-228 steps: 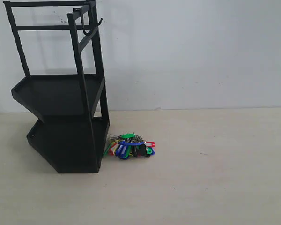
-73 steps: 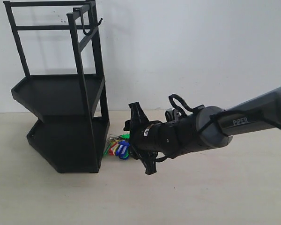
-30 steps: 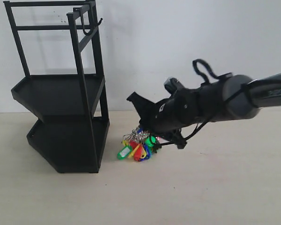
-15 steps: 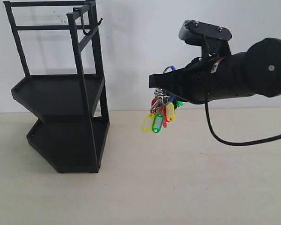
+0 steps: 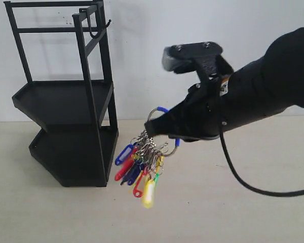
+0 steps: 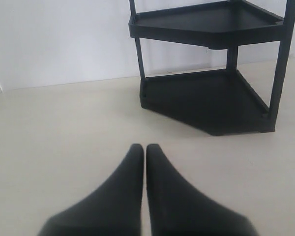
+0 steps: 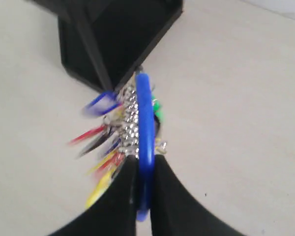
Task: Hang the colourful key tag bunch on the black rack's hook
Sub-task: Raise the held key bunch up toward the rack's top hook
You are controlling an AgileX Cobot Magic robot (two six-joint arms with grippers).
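Note:
The colourful key tag bunch (image 5: pixel 140 168) hangs in the air right of the black rack (image 5: pixel 66 101), its tags swinging and blurred. My right gripper (image 5: pixel 161 127) is shut on its blue carabiner loop (image 7: pixel 145 118), and in the right wrist view the tags (image 7: pixel 107 150) fan out to one side of the right gripper (image 7: pixel 144 164). The thin hook (image 5: pixel 94 31) sits high on the rack's top bar, well above and left of the bunch. In the left wrist view my left gripper (image 6: pixel 141 148) is shut and empty, low over the table, facing the rack (image 6: pixel 206 93).
The beige table (image 5: pixel 218 202) runs up to a white wall (image 5: pixel 192 50) behind. A black cable (image 5: pixel 238 177) loops below my right arm. The rack's lower tray corner (image 7: pixel 118 34) lies just beyond the hanging tags.
My right gripper has moved left toward the rack with the bunch. The tags now swing out to the lower left. The left gripper's earlier state is not shown.

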